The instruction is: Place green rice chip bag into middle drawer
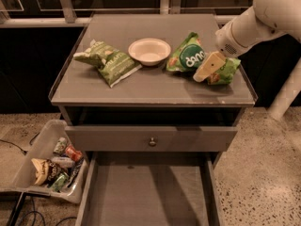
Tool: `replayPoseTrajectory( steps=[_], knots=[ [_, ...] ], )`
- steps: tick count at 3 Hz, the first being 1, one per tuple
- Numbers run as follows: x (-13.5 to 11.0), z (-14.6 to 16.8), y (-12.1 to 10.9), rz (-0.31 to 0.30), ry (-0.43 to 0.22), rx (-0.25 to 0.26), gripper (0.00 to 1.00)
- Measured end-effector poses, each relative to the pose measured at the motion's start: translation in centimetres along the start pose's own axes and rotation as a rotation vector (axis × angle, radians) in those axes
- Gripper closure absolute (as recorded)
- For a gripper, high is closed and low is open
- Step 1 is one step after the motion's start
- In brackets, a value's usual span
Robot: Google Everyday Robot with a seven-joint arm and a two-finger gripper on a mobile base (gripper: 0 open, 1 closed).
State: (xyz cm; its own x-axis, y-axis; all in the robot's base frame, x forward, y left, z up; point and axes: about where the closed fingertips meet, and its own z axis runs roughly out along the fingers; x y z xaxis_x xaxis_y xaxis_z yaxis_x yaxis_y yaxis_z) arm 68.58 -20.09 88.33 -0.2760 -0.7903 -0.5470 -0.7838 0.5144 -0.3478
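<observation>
Claw [209,66]: far right of the counter [141,86], lying across the right half of the green rice chip bag [188,55]; whether it is clamped on the bag or loose cannot be told.
Risk: a shallow hold on crinkly foil could let the bag slip out during the lift. A low carry could catch the counter's front edge or nudge the bowl.
Floor bin [28,173]: left of the cabinet, holding a jumble of small packets and cans.
Olive bag [109,62]: counter's left, well apart from the claw.
Bowl [149,51]: white, nothing in it, just left of the chip bag.
Middle drawer [148,192]: pulled out under the knobbed drawer front [117,139], floor bare.
Green rice chip bag: on the counter's right, logo up, not yet in the drawer.
</observation>
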Motion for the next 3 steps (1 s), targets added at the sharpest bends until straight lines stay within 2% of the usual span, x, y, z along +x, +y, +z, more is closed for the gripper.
replayPoseTrajectory(
  steps=[1,2,3],
  knots=[
    [1.19,1.7,0.39,0.04,0.01,-0.039,0.0],
    [1.2,1.73,0.4,0.04,0.01,-0.04,0.0],
    [1.2,1.73,0.4,0.04,0.01,-0.04,0.19]
  ],
)
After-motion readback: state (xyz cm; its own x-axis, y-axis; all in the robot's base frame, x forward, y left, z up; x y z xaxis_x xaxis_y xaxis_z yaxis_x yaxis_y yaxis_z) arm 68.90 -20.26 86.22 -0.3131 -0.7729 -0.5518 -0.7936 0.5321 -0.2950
